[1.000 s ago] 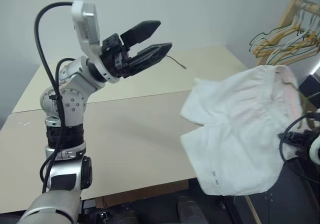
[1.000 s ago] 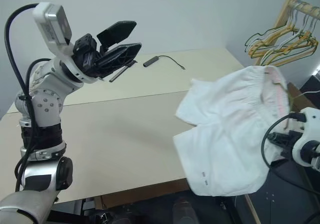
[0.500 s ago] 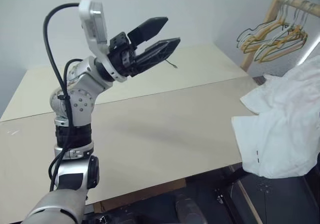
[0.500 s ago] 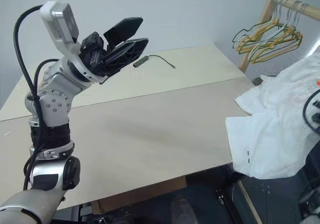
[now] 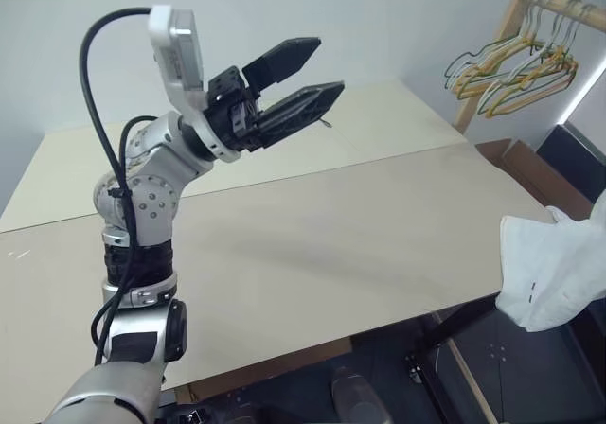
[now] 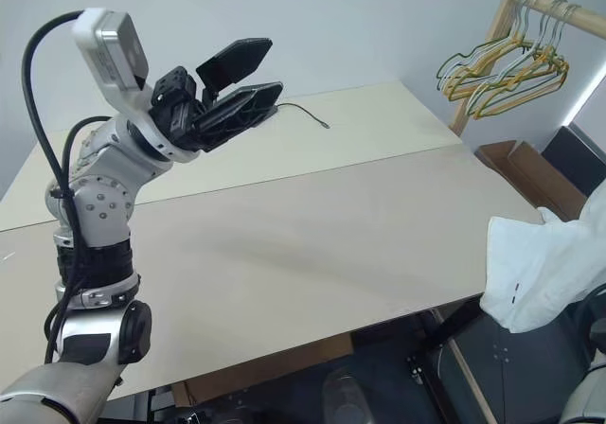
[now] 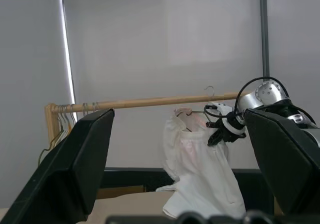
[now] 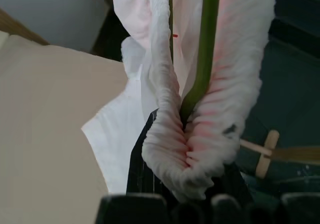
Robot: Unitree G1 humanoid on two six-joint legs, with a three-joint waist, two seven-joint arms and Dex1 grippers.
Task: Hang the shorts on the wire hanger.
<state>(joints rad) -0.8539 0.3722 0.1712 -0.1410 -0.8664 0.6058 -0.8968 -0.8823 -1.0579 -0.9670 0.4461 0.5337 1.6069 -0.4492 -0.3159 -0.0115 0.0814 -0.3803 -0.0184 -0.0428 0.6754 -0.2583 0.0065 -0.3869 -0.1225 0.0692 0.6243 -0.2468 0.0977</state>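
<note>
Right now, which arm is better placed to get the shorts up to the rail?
Right. Its hand is shut on the shorts beside the wooden rail. The left hand is open and empty above the table.

You see the shorts (image 8: 210, 134) as soft, matt white cloth, finely gathered and ribbed at the waistband, around a thin, smooth wire hanger (image 8: 200, 79). The table (image 5: 312, 244) reads as smooth, matt pale board, and the rail (image 7: 150, 103) as bare light wood. The left gripper (image 5: 308, 79) shows matt black plastic fingers on a satin-grey metal arm.
</note>
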